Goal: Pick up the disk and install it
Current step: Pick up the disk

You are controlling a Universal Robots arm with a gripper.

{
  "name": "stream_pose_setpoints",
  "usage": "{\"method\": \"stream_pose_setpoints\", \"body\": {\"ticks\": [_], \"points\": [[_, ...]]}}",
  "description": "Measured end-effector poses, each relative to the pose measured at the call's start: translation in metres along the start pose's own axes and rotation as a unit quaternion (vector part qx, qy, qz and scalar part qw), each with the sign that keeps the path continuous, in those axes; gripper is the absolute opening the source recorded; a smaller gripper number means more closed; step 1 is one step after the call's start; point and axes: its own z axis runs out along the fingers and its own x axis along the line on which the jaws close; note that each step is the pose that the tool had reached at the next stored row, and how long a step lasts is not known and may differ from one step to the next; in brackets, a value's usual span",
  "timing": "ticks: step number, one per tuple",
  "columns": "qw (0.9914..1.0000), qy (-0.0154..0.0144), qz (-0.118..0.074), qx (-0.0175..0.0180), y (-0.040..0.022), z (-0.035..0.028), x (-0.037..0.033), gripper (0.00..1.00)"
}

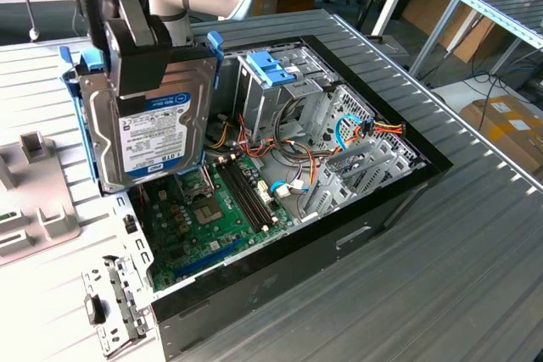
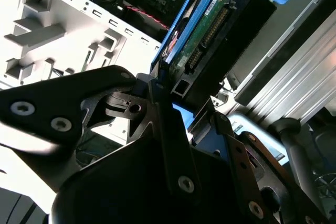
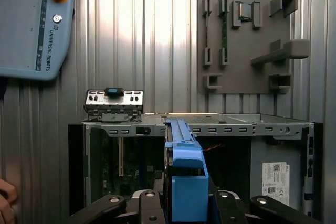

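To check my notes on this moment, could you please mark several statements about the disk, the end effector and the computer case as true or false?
1. The end effector is shut on the disk. True.
2. The computer case is open, with its motherboard exposed. True.
3. The disk lies flat on the motherboard. False: it is held on edge above it.
4. The disk sits inside the metal cage with the blue latch. False: it is held apart from the metal cage.

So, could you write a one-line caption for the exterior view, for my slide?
The gripper holds the hard drive, in its light-blue carrier, on edge over the open computer case.
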Motion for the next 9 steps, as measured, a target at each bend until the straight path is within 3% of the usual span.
{"method": "stream_pose_setpoints", "body": {"ticks": [9], "points": [[1.00000,0.0000,0.000,0.0000,-0.0123,0.0006,0.0000,0.37]]}}
